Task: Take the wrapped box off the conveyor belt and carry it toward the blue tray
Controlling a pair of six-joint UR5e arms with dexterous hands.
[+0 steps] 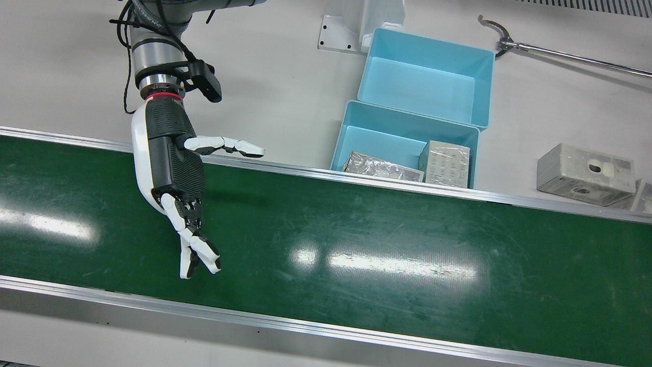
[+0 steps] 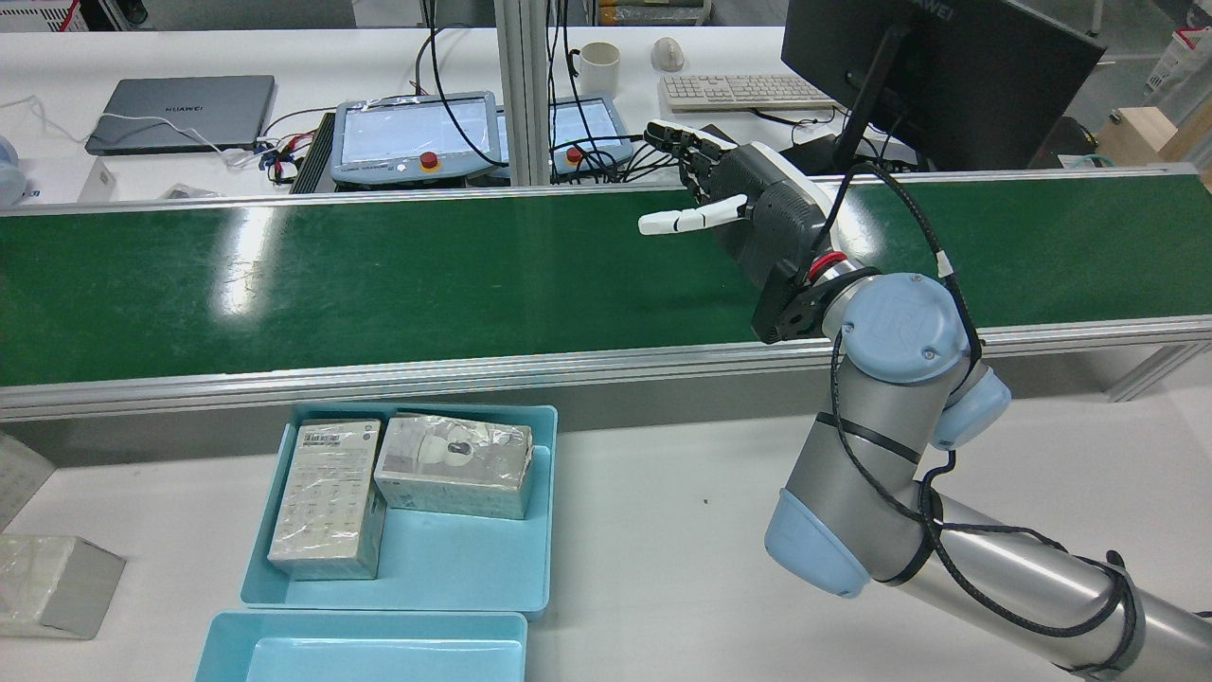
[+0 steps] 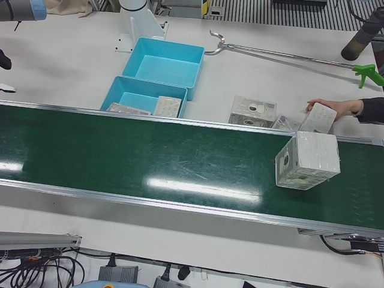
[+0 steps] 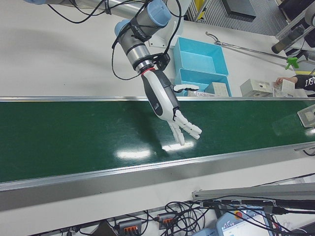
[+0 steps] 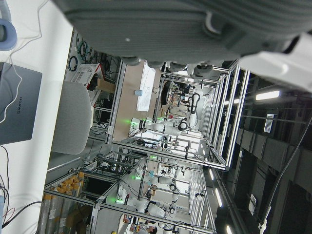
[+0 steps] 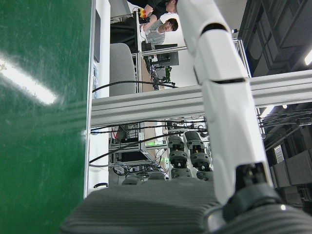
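The right hand [image 1: 175, 183] hangs over the belt [image 1: 356, 244] with its fingers [image 1: 196, 250] spread apart and nothing in them, the thumb pointing along the belt toward the tray [image 1: 351, 132]. The left hand shows only in its own camera, as a dark palm edge [image 5: 185, 24]; whether its fingers are apart or closed I cannot tell.

The box [image 3: 307, 161] lies on the belt at the end far from the right hand, well past the tray, standing flat on one of its faces. A person's hand [image 3: 336, 108] holds another wrapped box on the table just behind it. The tray, against the belt's rail, already holds two wrapped boxes [image 2: 327, 497] and [image 2: 454, 464]; a second, empty tray [image 1: 428, 76] touches its far side.

This looks like the waiting step before the pick: the hand is posed over the bare belt, the box not yet near it. I judge the next move calls for timing, since the belt seems set to bring the box past the tray and on toward the hand. The fingers should stay wide, drop lower over the belt, and close across two opposite faces. The shiny wrap may slip, so the hold should be firm before lifting toward the tray.
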